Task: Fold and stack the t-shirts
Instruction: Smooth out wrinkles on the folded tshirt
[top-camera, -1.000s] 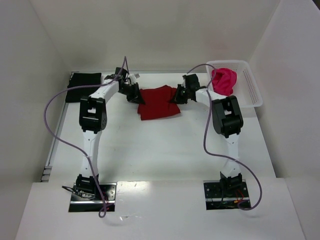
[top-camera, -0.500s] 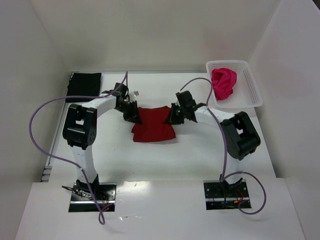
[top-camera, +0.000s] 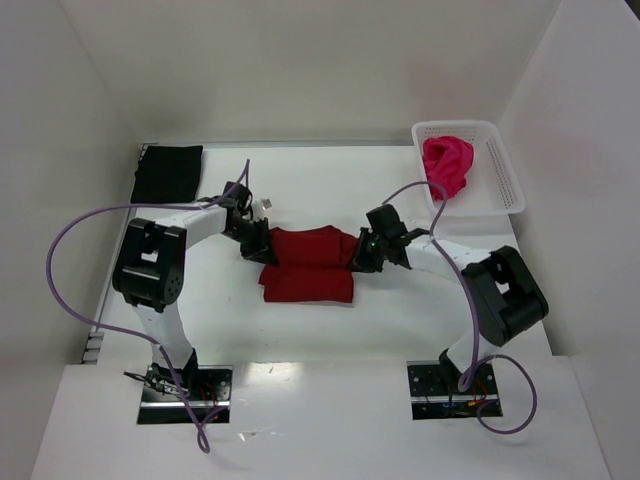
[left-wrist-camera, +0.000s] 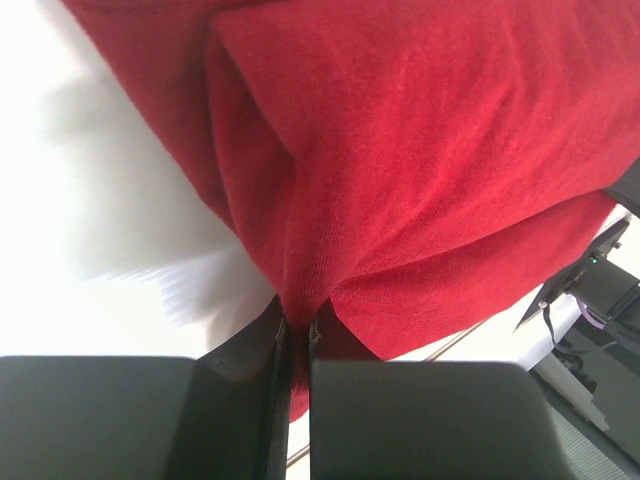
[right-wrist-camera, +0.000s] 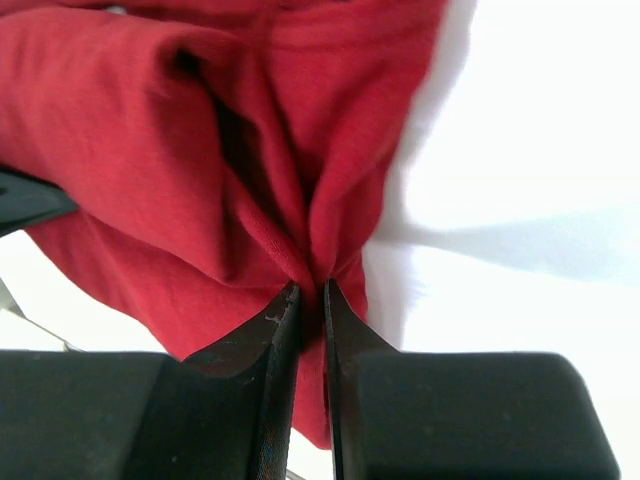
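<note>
Arms drawn nearer, elbows out, left hand (top-camera: 262, 250) and right hand (top-camera: 357, 262) pinching crimson t-shirt (top-camera: 308, 266)

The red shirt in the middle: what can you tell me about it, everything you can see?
The red shirt is soft, dark crimson knit cloth, folded over itself into a wide band with a crease running across it. It rests on the white table, midway between the two arms. The left hand pinches its left edge and the right hand pinches its right edge, bunching the cloth into wrinkles at both grips.
</note>
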